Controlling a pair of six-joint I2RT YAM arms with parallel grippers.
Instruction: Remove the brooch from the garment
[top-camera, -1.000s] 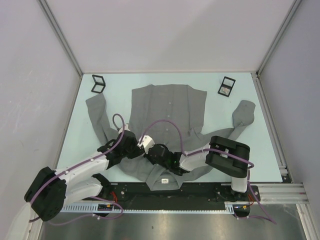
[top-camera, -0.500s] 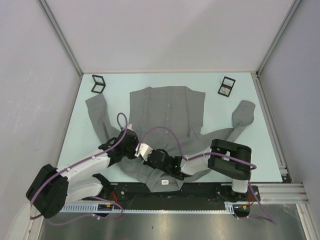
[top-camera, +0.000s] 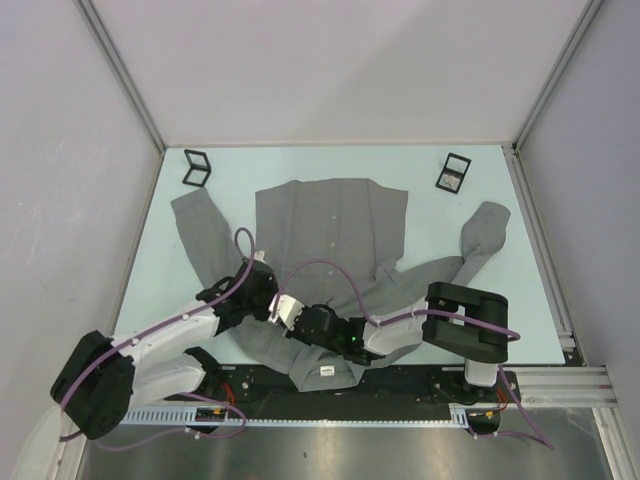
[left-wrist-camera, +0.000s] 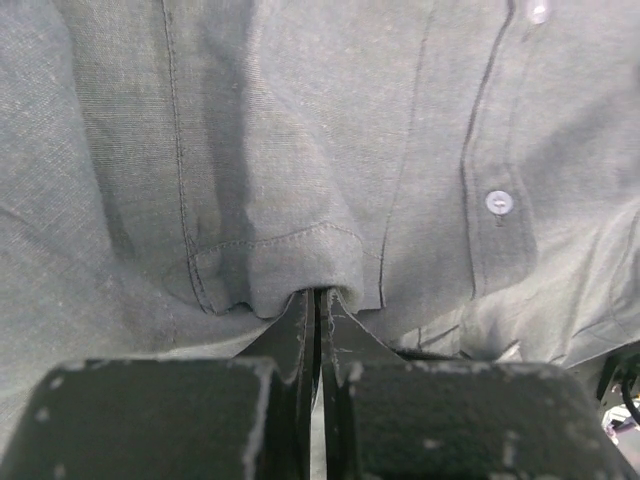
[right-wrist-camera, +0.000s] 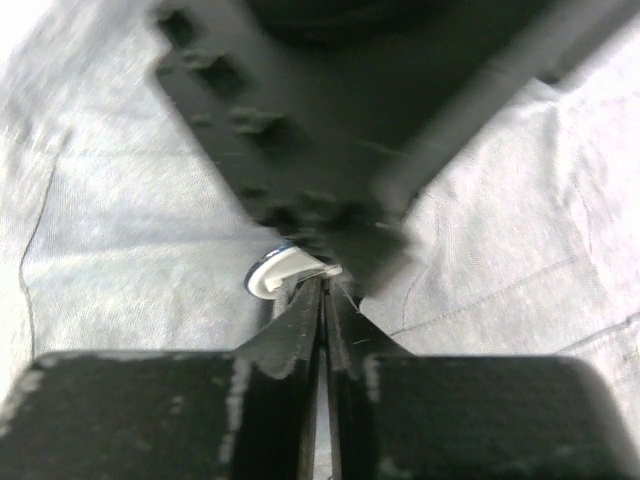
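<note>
The grey garment (top-camera: 330, 220) lies spread on the table, collar and white neck label (top-camera: 327, 370) at the near edge. My left gripper (top-camera: 268, 300) is over its near left chest. In the left wrist view it (left-wrist-camera: 318, 298) is shut on a pinched fold of the shirt (left-wrist-camera: 300, 150), beside a white button (left-wrist-camera: 498, 202). My right gripper (top-camera: 288, 312) sits right against the left one. In the right wrist view it (right-wrist-camera: 323, 285) is shut on the edge of a small round white brooch (right-wrist-camera: 280, 272) on the fabric. The left gripper's dark body (right-wrist-camera: 330, 130) looms blurred just beyond.
A small black open box (top-camera: 197, 167) stands at the back left. Another black box (top-camera: 453, 172) stands at the back right. The shirt's sleeves (top-camera: 487, 228) spread to both sides. Side walls and a rail enclose the table.
Both grippers have moved toward the near edge, staying together, and the shirt has been dragged that way with them. The right arm has shifted a little.
</note>
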